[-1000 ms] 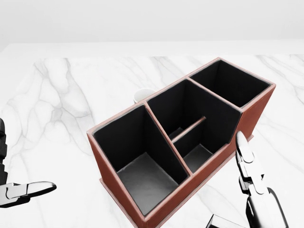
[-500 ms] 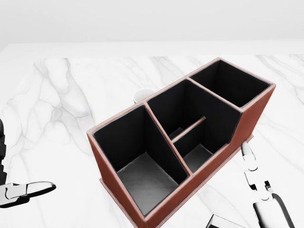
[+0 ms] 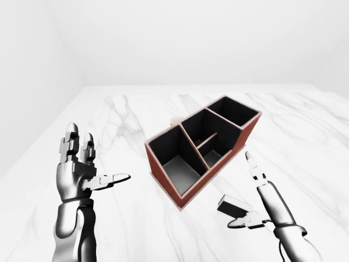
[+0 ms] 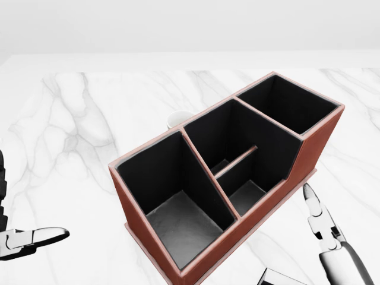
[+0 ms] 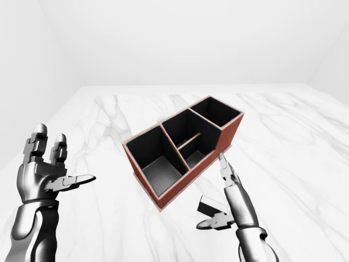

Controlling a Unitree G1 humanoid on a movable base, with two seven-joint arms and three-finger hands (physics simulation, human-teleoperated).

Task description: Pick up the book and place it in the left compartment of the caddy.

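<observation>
The caddy (image 3: 163, 178) is red-brown with a black lining and stands slantwise on the white marble table (image 3: 131, 114). Its left compartment (image 4: 178, 221) is large and empty. The book (image 3: 232, 204) is small and dark and lies flat on the table just below and to the right of the caddy; only its corner (image 4: 278, 277) shows in the head view. My right hand (image 3: 244, 195) is open beside the book, fingers (image 3: 255, 173) pointing up the view and thumb below the book. I cannot tell whether it touches the book. My left hand (image 3: 96, 161) is open, raised and empty at the left.
A small white round object (image 4: 177, 119) stands behind the caddy, mostly hidden by its wall. The caddy's middle section has a low divider (image 4: 236, 161), and its right compartment (image 4: 286, 107) is empty. The table edge runs along the left of the eye views.
In the head view my right hand has sunk lower and a little to the right, away from the caddy's wall. My left hand and the caddy have stayed still.
</observation>
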